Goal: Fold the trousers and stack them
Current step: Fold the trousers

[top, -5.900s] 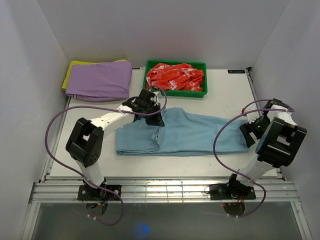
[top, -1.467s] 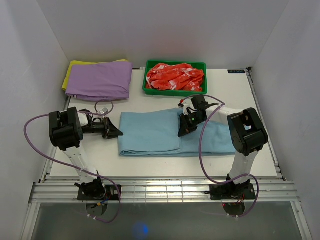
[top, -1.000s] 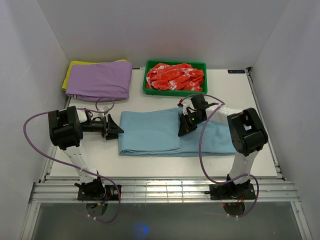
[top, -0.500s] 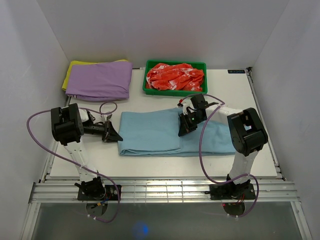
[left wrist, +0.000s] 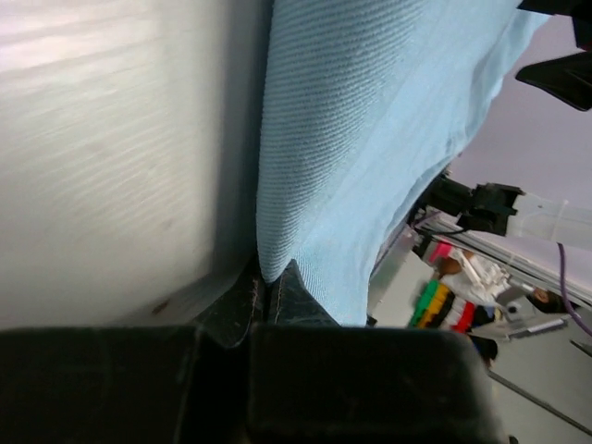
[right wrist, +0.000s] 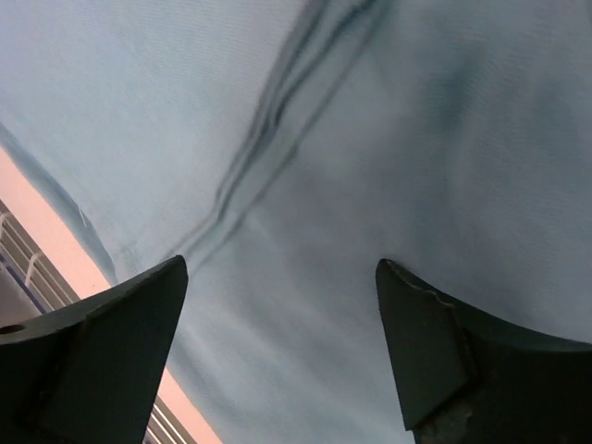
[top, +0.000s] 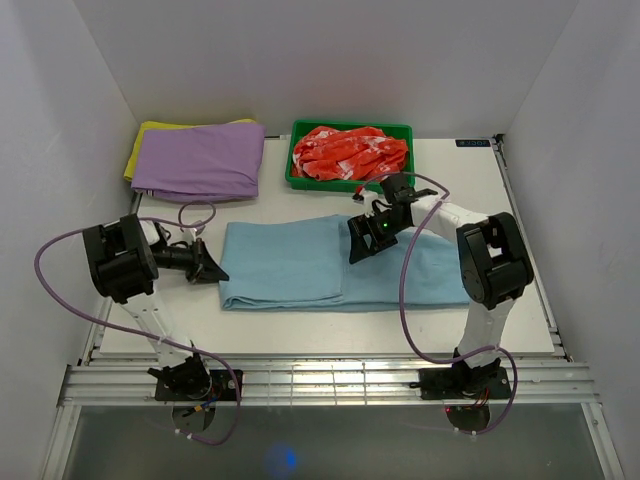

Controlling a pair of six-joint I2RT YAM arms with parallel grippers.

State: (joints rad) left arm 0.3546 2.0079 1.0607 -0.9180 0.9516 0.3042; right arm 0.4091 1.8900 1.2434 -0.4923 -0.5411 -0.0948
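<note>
One trousers point(top: 300, 262) edge between tight left fingers point(left wrist: 298, 301)

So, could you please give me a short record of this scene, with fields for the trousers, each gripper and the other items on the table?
trousers: light blue, folded over, lying flat mid-table
left gripper: shut on the trousers' left edge
right gripper: open, above the trousers, holding nothing
far left: purple garment, folded, on a yellow cloth
far centre: green tray holding a red-and-white cloth
</note>
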